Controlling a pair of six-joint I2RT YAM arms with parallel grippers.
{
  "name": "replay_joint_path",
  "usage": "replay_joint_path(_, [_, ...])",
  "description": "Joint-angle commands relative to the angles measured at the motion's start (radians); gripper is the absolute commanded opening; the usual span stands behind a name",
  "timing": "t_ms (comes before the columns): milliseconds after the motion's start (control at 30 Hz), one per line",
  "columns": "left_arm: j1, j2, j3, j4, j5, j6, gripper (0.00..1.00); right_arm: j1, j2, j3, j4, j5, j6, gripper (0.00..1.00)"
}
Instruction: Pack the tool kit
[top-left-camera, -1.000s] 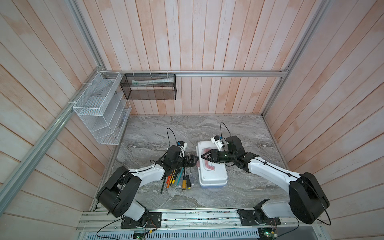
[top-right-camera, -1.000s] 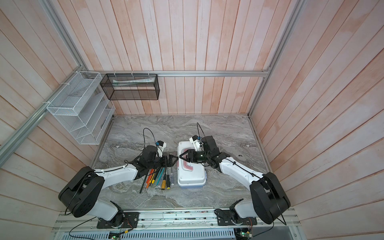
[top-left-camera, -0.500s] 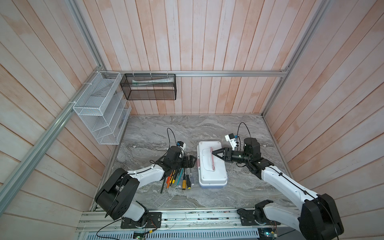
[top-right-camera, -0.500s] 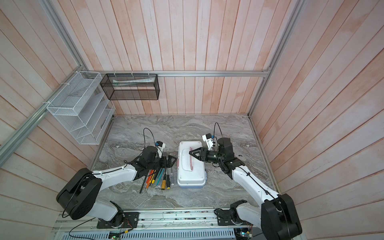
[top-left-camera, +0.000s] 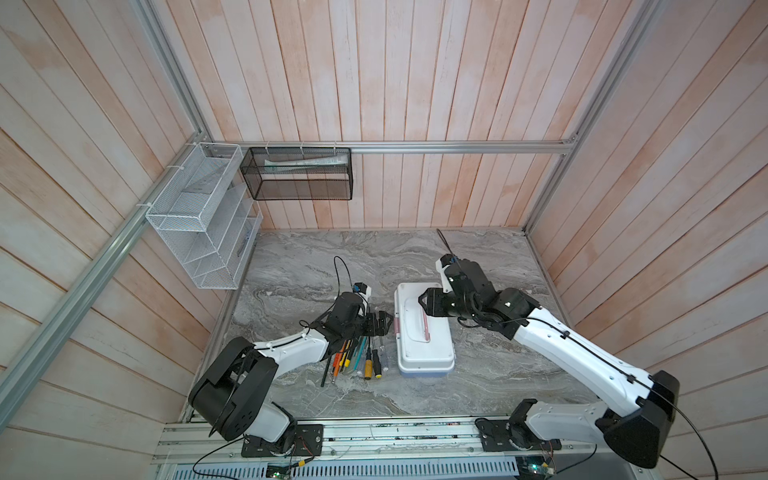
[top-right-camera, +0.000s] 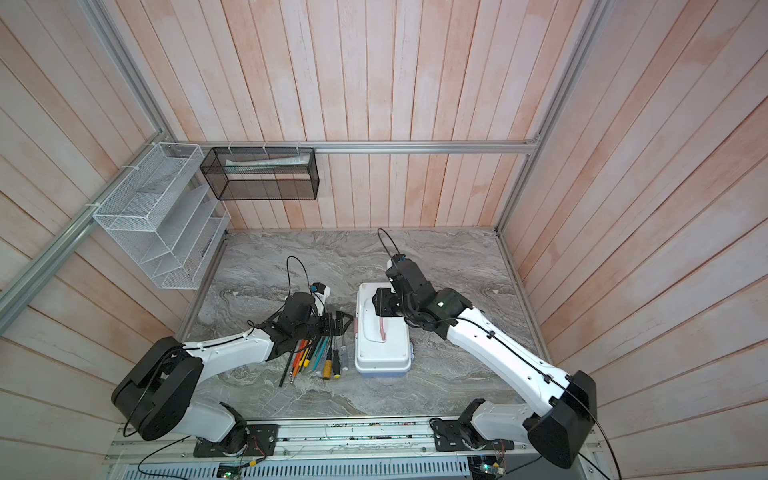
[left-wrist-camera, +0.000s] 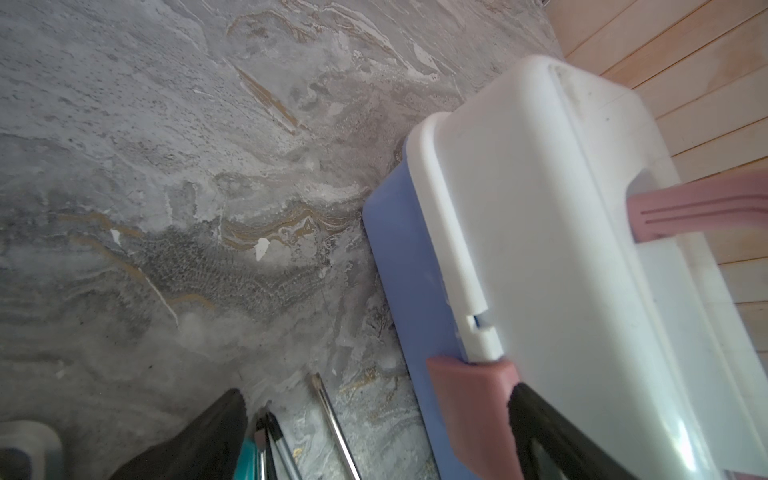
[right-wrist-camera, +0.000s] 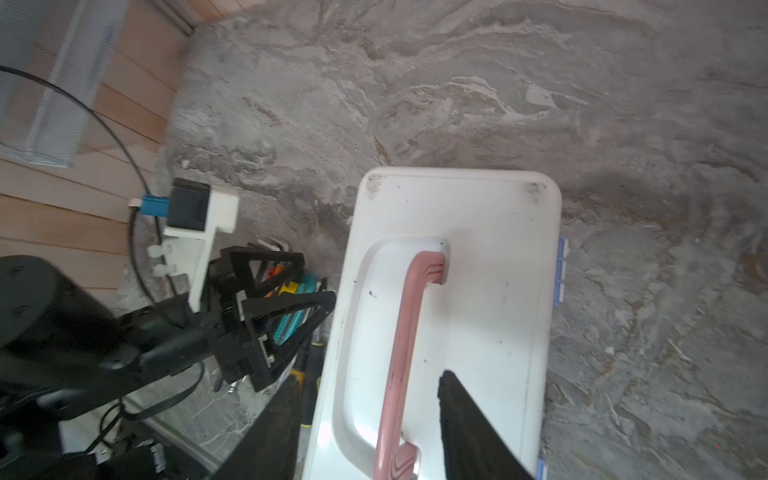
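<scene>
grey marble-like tabletop (top-left-camera: 374, 257); 3 plank walls (top-left-camera: 415, 83)

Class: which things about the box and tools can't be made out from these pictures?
- Box contents: the shut lid hides them in every view.
- Tools' far ends: in both top views, under the left end effector.
- Handle's near end: right wrist view, cut off by the picture's edge.
- Each tool's type: too small in both top views.
</scene>
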Motion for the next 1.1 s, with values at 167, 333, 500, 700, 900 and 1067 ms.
replay_joint_path(167, [-0.006,-0.076,-0.061,0.046,-0.022,-0.022,1.0,0.088,0.158,0.092,-0.236,0.23,0.098,0.5])
replay_joint_path(333, [-0.006,-0.111,-0.092,0.059,-0.032,-0.02,1.0,0.093,0.197,0.092,-0.206,0.2,0.098,0.44])
replay_joint_path(500, [-0.005,-0.141,-0.123,0.068,-0.073,-0.039,1.0,0.093,0.215,0.084,-0.191,0.188,0.094,0.35])
replay_joint_path(700, [-0.004,-0.227,-0.208,0.174,-0.108,-0.065,1.0,0.093,0.205,0.069,-0.183,0.199,0.115,0.25])
replay_joint_path(900, [-0.004,-0.281,-0.223,0.174,-0.122,-0.04,1.0,0.092,0.176,0.039,-0.159,0.223,0.134,0.12])
replay_joint_path(1067, [-0.003,-0.291,-0.22,0.186,-0.122,-0.026,1.0,0.077,0.141,0.009,-0.151,0.222,0.142,0.01])
